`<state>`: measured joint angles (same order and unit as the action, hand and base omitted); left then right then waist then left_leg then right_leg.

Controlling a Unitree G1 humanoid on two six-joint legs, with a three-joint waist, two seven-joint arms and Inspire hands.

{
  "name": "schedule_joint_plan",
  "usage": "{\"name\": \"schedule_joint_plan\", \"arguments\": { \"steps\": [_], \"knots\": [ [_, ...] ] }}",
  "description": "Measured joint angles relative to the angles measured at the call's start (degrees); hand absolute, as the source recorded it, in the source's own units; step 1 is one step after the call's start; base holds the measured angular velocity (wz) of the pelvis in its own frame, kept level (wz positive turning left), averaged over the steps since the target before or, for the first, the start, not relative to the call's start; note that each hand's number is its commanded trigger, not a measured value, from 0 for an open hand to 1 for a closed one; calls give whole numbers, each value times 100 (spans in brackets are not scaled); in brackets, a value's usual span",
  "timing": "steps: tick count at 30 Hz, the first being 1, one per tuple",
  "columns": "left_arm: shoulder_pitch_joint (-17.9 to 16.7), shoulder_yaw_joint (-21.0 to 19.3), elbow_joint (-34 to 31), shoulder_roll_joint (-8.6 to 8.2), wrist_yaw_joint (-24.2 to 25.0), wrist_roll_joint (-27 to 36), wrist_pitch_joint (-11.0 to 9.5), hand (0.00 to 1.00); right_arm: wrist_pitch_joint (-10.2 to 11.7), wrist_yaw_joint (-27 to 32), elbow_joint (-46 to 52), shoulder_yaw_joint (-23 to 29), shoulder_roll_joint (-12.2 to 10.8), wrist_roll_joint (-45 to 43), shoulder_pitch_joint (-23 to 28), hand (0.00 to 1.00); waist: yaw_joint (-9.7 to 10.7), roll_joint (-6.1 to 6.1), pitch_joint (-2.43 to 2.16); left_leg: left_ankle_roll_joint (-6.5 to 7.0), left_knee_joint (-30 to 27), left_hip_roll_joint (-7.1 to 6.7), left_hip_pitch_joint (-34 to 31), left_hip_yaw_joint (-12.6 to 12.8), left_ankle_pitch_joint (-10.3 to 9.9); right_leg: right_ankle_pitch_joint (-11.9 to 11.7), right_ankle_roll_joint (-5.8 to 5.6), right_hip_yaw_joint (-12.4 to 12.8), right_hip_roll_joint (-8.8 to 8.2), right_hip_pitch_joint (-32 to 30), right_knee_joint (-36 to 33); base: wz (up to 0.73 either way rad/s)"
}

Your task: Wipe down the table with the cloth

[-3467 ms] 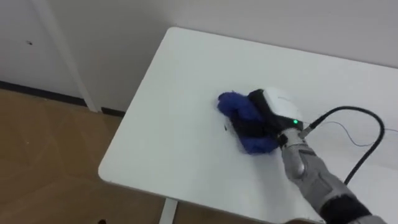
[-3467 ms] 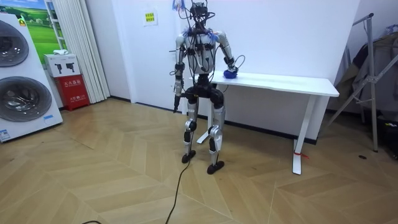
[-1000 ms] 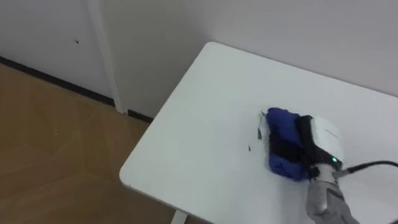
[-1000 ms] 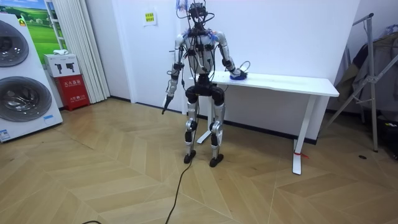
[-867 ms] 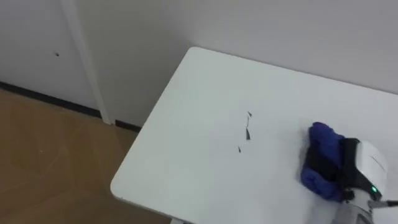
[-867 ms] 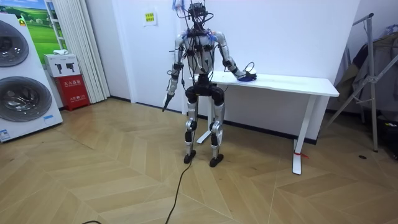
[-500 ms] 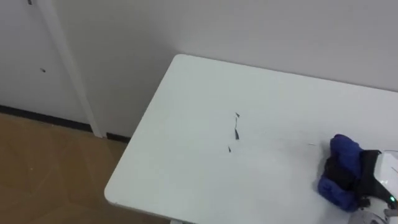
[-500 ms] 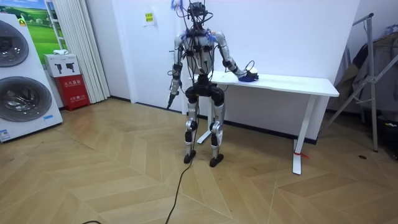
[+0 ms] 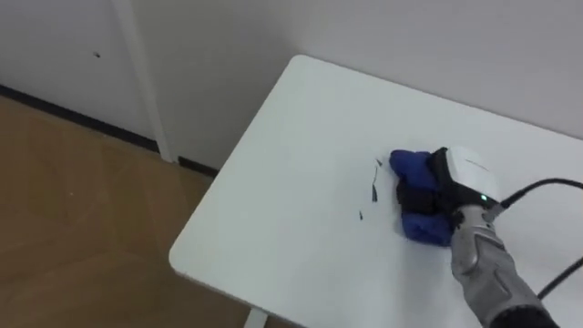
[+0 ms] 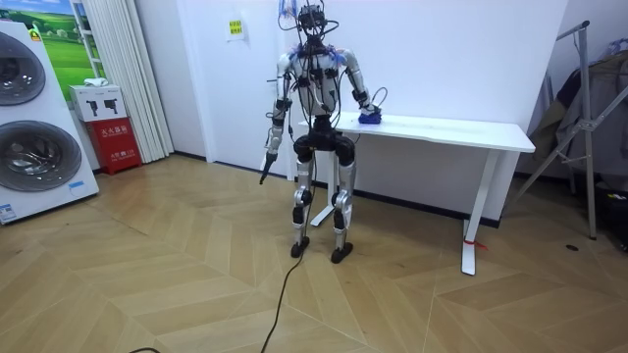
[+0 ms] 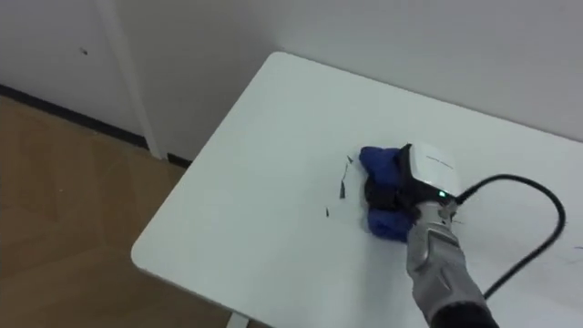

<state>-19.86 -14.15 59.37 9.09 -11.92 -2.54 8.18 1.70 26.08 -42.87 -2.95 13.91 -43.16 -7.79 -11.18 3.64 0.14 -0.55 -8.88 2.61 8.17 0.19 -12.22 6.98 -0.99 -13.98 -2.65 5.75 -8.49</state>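
A blue cloth [image 9: 413, 168] lies on the white table [image 9: 291, 210], a little in from its left end. My right hand [image 9: 464, 175] rests on top of the cloth with its dark fingers curled over it. Just left of the cloth are a few small dark marks [image 9: 374, 191] on the tabletop. In the room view I stand at the table's left end, right arm stretched over it to the cloth [image 10: 368, 117]. My left hand [image 10: 265, 163] hangs at my side, away from the table.
A wall runs close behind the table, and wooden floor [image 9: 64, 210] lies beyond its left edge. In the room view, washing machines [image 10: 34, 127] and a red box [image 10: 116, 143] stand at the left, and a metal stand [image 10: 589, 118] at the right.
My right hand has slid the cloth back leftwards along the table, up to the dark marks. The head camera has shifted too.
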Motion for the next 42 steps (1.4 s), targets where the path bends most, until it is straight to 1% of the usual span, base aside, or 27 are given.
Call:
{"name": "schedule_joint_plan", "arguments": {
  "steps": [1, 4, 6, 8, 12, 16, 18, 19, 20, 21, 22, 23, 24, 25, 26, 28, 30, 31, 33, 34, 35, 36, 37, 39, 40, 41, 42],
  "knots": [
    [20, -103, 12, 6, 24, -65, -2, 0, 183, 174, -150, 277, 2, 17, 152, 100, 110, 9, -7, 1, 0, -35, 32, 29, 0, 27, -44, -20, -43, 82, 22, 34],
    [14, -322, 13, 130, 25, -174, -113, 0, 381, 540, -399, 897, 7, 105, 564, 100, 236, 61, -49, 4, 8, -88, 137, 144, -2, 60, -97, -18, -100, 222, 73, 5],
    [23, -454, 3, 131, 3, -209, -125, 0, 401, 719, -604, 1215, 13, 183, 714, 100, 393, 61, -86, 12, 2, -116, 185, 187, -8, 77, -123, -62, -139, 317, 69, 4],
    [55, -492, -122, 95, 8, -338, -136, 0, 458, 872, -728, 1552, 80, 364, 949, 100, 519, 33, -124, 143, 11, -120, 210, 223, -111, 113, -181, -51, -139, 350, 53, 4],
    [122, -341, -125, 89, 5, -337, -136, 0, 422, 954, -1049, 1517, 213, 579, 975, 100, 542, -24, -158, 173, 3, -117, 363, 299, -150, 105, -183, -63, -157, 442, -46, -13],
    [352, 294, -12, 34, -142, -324, -110, 0, -302, 937, -956, 1061, 93, 783, 451, 100, 252, -169, -137, 169, -158, -65, 371, 602, -215, 105, -182, -133, -170, 289, -286, -45],
    [598, 401, 229, -18, -154, -327, -111, 0, -772, 750, -792, 774, -15, 705, 101, 100, -69, -249, -92, 151, -265, 19, 349, 893, -251, 114, -90, -193, -194, -41, -664, -114],
    [723, 443, 389, -30, -161, -325, -102, 0, -1024, 516, -608, 353, -151, 565, -210, 100, -386, -283, -49, 157, -336, 47, 288, 941, -284, 96, 5, -211, -237, -392, -975, -177],
    [816, 425, 498, -18, -166, -299, -109, 0, -1161, 259, -368, -168, -394, 220, -524, 100, -644, -293, -15, 144, -454, 98, 143, 944, -327, -4, 116, -448, -224, -678, -1115, -170],
    [897, 439, 540, -8, -173, -269, -111, 0, -1164, 152, -330, -416, -543, 84, -724, 100, -707, -305, -1, 138, -552, 163, 29, 959, -364, -37, 80, -541, -219, -787, -1163, -88],
    [1060, 512, 652, 4, -202, -226, -139, 0, -1156, 27, -324, -712, -791, -144, -987, 100, -761, -306, 23, 110, -791, 301, -202, 973, -398, 181, -85, -804, -424, -955, -1793, 7],
    [1244, 664, 702, 12, -212, -160, -295, 0, -1116, -10, -377, -884, -965, -281, -1166, 100, -994, -257, 42, 76, -931, 317, -372, 961, -414, 509, -145, -1003, -961, -991, -2596, 33],
    [1301, 721, 699, 11, -211, -141, -368, 0, -1063, -13, -422, -951, -990, -316, -1278, 100, -1141, -239, 61, 55, -995, 321, -449, 955, -422, 634, -183, -989, -1227, -989, -2837, 28],
    [1369, 778, 575, 31, -214, -141, -434, 0, -920, -1, -578, -1090, -999, -320, -1574, 100, -1389, -182, 71, -2, -1140, 345, -658, 885, -427, 714, -254, -902, -1675, -986, -3039, 17],
    [1364, 770, 546, 93, -227, -139, -439, 0, -849, 38, -741, -1155, -993, -256, -1843, 100, -1505, -138, 83, -94, -1246, 416, -924, 743, -395, 697, -289, -684, -1953, -975, -2890, 26],
    [1356, 728, 536, 218, -237, -147, -433, 0, -659, 241, -911, -1134, -863, -42, -1908, 100, -1499, -102, 53, -289, -1361, 628, -1235, 345, -292, 592, -402, -396, -2040, -832, -2196, 67],
    [1347, 732, 519, 448, -217, -153, -434, 0, -331, 514, -983, -1049, -679, 255, -1744, 100, -1245, -91, 47, -532, -1353, 883, -1429, -132, -192, 242, -445, -645, -2037, -503, -1342, 108],
    [1341, 673, 517, 631, -200, -160, -429, 0, -107, 636, -1062, -817, -636, 243, -1566, 100, -1031, -33, 50, -724, -1341, 1020, -1461, -284, -131, -158, -491, -814, -2009, -273, -892, 116],
    [1312, 499, 503, 925, -141, -176, -447, 0, 171, 751, -1095, -400, -592, 223, -1158, 100, -759, 125, 83, -1060, -1315, 1227, -1371, -359, -52, -635, -568, -910, -1873, -100, -592, 87],
    [1205, 343, 501, 1024, -113, -134, -486, 0, 341, 766, -1106, -195, -433, 311, -828, 100, -705, 143, 31, -1232, -1330, 1470, -1277, -312, -16, -263, -1057, -1135, -1748, -41, -833, 16],
    [1065, 318, 489, 1010, -108, -42, -542, 0, 396, 759, -1094, -195, -108, 375, -589, 100, -635, 60, -13, -1147, -1242, 1788, -1171, -93, 38, 143, -1125, -1193, -1564, -63, -1109, 0],
    [1002, 315, 493, 962, -94, -33, -545, 0, 387, 755, -1056, -166, 78, 392, -504, 100, -617, 4, -18, -1034, -1142, 1909, -1131, -47, 107, 289, -989, -1223, -1489, -126, -1247, -15],
    [903, 305, 492, 869, -88, -30, -563, 0, 331, 702, -874, 10, 381, 388, -154, 100, -548, -2, -53, -741, -874, 2037, -1018, 63, 319, 540, -767, -1249, -1382, -280, -1458, -5],
    [798, 159, 515, 667, -97, -21, -545, 0, 132, 569, -725, 296, 587, 361, 74, 100, -397, -4, -45, -763, -696, 2061, -921, 414, 575, 657, -581, -1275, -1238, -400, -1550, -10],
    [767, 74, 518, 554, -102, -32, -540, 0, -43, 421, -651, 398, 585, 254, 70, 100, -308, 41, -49, -829, -797, 2012, -915, 669, 642, 676, -362, -1240, -1128, -460, -1519, -34],
    [793, 86, 518, 500, -98, -38, -540, 0, -164, 188, -503, 349, 550, 188, 40, 100, -304, 74, -6, -830, -985, 1930, -916, 960, 637, 680, -154, -1133, -1028, -514, -1486, -40],
    [813, 87, 517, 477, -90, -37, -540, 0, -237, 45, -383, 309, 519, 124, 23, 100, -306, 92, -9, -808, -1108, 1914, -956, 1040, 618, 662, -83, -1109, -970, -522, -1440, -52]
  ]
}}
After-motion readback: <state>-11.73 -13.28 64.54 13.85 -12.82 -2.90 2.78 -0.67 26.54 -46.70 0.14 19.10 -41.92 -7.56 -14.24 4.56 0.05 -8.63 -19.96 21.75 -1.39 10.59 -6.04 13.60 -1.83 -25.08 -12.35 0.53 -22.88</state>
